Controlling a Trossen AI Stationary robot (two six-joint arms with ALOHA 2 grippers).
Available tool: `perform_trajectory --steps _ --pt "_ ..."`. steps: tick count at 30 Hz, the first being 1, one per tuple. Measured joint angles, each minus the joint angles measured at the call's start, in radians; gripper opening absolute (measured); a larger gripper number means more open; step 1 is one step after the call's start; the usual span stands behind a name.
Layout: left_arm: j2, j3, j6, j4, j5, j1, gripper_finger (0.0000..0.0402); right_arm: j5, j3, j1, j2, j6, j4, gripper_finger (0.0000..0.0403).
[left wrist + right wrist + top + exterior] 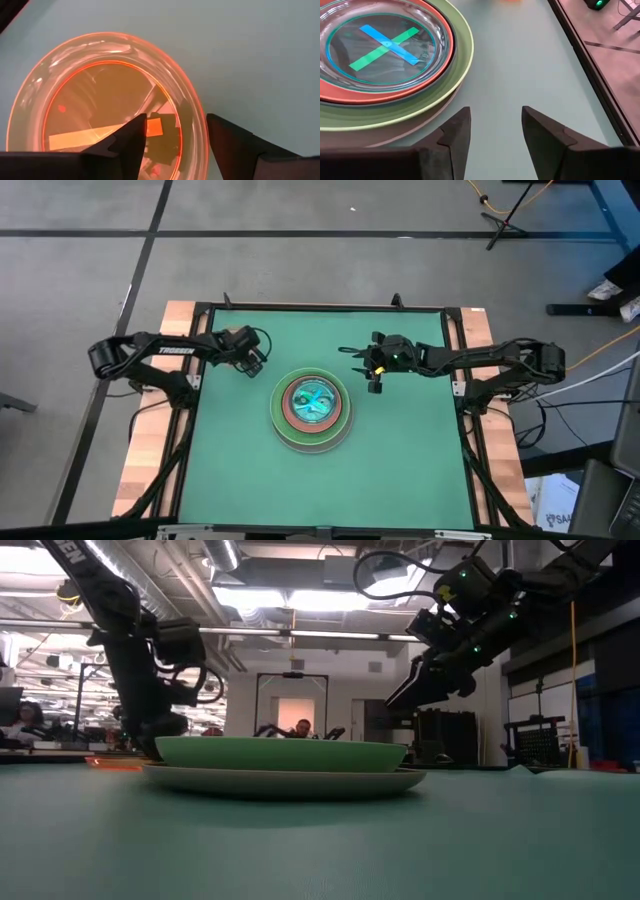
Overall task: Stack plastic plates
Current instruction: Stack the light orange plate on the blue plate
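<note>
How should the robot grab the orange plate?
By its raised rim, probably. The orange plate lies flat on the table, so only the edge offers a pinch. The open left gripper already straddles the rim nearest it; coming down from above there looks best.

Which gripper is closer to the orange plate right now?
Left. The left gripper hovers right over the orange plate, fingers open across its rim. The right gripper hangs across the table, on the far side of the plate stack.
</note>
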Motion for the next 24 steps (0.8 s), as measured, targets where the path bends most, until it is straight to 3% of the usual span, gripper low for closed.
perform_trajectory --steps 4,16,24 --pt "0.020 0.002 0.010 0.006 0.001 0.000 0.0175 0.000 0.000 0.000 0.000 0.000 0.000 0.0170" --pt "0.030 0.000 0.060 0.025 -0.003 -0.035 0.0013 0.019 0.000 0.000 0.000 0.000 0.013 0.0170" --pt "0.030 0.026 0.095 0.031 0.007 -0.126 0.0002 0.012 0.000 0.001 0.000 0.013 0.009 0.0170"
